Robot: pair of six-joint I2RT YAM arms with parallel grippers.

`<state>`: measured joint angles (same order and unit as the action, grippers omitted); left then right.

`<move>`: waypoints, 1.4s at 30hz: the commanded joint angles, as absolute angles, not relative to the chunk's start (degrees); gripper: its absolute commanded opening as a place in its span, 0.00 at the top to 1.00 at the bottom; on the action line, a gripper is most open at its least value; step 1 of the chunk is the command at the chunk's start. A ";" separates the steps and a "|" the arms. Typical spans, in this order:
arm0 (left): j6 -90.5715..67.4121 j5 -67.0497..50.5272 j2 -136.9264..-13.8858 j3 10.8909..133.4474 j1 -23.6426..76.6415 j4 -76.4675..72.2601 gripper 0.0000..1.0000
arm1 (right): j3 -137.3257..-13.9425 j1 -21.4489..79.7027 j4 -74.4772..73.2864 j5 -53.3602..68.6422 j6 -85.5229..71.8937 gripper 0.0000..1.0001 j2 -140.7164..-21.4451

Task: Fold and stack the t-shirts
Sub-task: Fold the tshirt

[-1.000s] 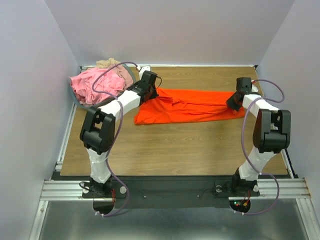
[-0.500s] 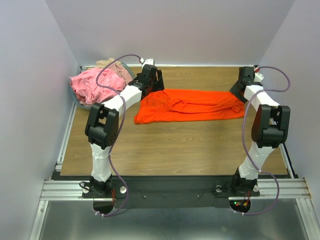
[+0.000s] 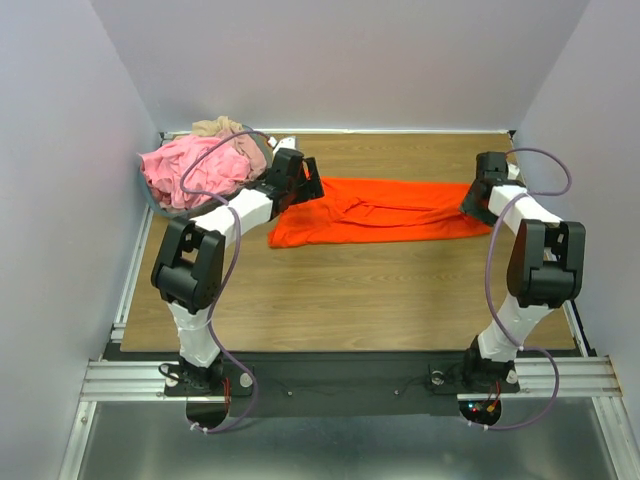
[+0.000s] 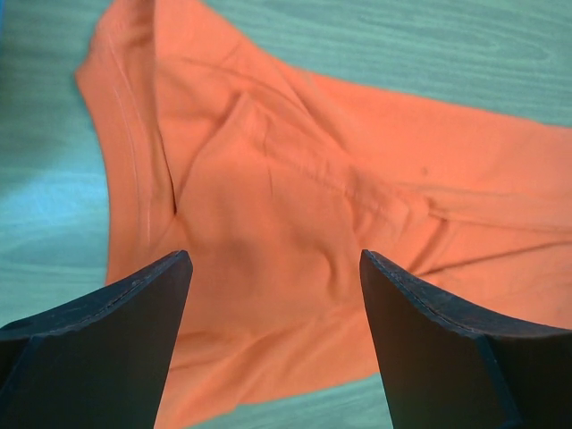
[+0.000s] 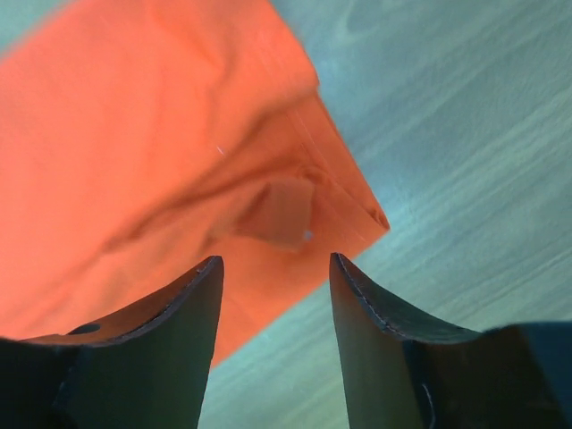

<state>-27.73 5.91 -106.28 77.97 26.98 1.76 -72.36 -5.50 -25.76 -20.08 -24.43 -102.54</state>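
Left pincer [image 4: 273,259] and right pincer [image 5: 275,259], both released, hover over the 2 ends of the orange-red t-shirt [image 3: 380,212].

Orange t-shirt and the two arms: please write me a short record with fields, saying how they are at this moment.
orange t-shirt: lies stretched left to right on the far half of the table, creased, with layers overlapping
left end effector: open, over the shirt's left end, holding nothing
right end effector: open, over the shirt's right corner, holding nothing
pink t-shirt: crumpled in a heap at the far left corner
beige t-shirt: bunched behind the pink one
folded stack: none visible yet
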 commanded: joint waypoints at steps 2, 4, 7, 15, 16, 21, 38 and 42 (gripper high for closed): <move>-30.94 2.11 -103.88 72.95 27.07 -5.18 0.12 | -71.80 -5.89 -25.93 -17.94 -19.96 0.47 -101.68; -31.29 1.67 -104.67 72.69 27.07 -5.54 0.12 | -73.47 -5.89 -25.93 -17.93 -19.34 0.51 -103.44; -31.90 0.97 -106.17 72.42 27.07 -5.71 0.12 | -76.02 -5.89 -26.10 -18.02 -18.99 0.58 -107.13; -32.87 2.29 -108.01 70.14 27.07 -6.68 0.12 | -78.57 -5.89 -26.89 -20.30 -18.90 0.62 -109.86; -32.96 2.37 -108.02 69.88 26.98 -6.77 0.12 | -78.66 -5.89 -26.98 -21.26 -18.81 0.66 -109.95; -33.05 2.63 -109.16 69.26 27.07 -6.77 0.12 | -78.75 -6.24 -27.42 -24.87 -18.98 1.00 -109.34; -32.26 5.98 -110.04 69.96 26.98 -5.45 0.12 | -78.39 -6.77 -46.32 -30.06 -23.03 1.00 -99.14; -32.26 5.80 -110.92 70.40 26.98 -5.28 0.12 | -83.04 -6.77 -46.49 -30.41 -21.71 1.00 -102.82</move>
<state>-32.86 4.78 -110.85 69.71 26.98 -4.91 -78.48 -6.35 -45.10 -28.49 -22.65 -100.86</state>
